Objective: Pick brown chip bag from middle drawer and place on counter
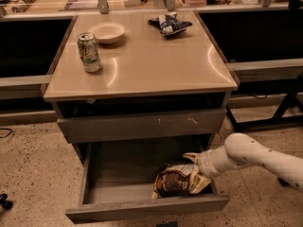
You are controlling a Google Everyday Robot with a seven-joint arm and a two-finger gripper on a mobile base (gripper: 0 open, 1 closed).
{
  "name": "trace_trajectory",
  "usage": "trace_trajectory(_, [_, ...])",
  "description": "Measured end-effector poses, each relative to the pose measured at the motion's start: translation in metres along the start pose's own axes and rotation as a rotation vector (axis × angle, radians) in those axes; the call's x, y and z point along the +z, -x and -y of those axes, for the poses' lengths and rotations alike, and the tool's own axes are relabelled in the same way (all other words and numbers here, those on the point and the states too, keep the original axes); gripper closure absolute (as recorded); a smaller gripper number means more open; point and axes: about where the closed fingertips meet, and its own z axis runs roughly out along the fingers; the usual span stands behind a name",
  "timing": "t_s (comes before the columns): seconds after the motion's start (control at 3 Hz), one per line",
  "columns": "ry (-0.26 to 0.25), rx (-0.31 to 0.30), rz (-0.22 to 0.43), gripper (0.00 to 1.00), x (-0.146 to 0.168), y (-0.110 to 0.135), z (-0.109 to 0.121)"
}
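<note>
While the middle drawer (pixel 147 208) stands pulled out below the bench (pixel 151 65), the brown chip bag (pixel 173 182) lies inside its deep grey tray. The bag is close to the drawer's front wall, below the right part of the bench's front edge. It looks crumpled, and its pale end points to the right.

The claw (pixel 195 170) is down in the drawer at that right end of the bag and touches it. The claw is still apart, not yet clamped on the bag. The white arm (pixel 255 157) reaches in from the right, low and below the bench's front right corner.

Just above the open drawer is a closed grey drawer front (pixel 142 124) with pale scratch marks.

On the bench, a green soda can (pixel 89 52) stands upright near the left edge. A small pale bowl (pixel 107 32) sits just behind it, near the back left corner. A blue-and-white snack bag (pixel 169 23) lies by the back edge, right of the middle.
</note>
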Motion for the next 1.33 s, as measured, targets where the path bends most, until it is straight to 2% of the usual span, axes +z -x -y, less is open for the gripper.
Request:
trace_trajectory(0.67, [-0.002, 0.006, 0.008, 0.74, 0.001, 0.003, 0.000])
trace_trajectory(1.0, [-0.017, -0.003, 0.032, 0.97, -0.014, 0.022, 0.002])
trace_trajectory(1.33, [-0.018, -0.016, 0.061, 1.00, -0.030, 0.044, 0.006])
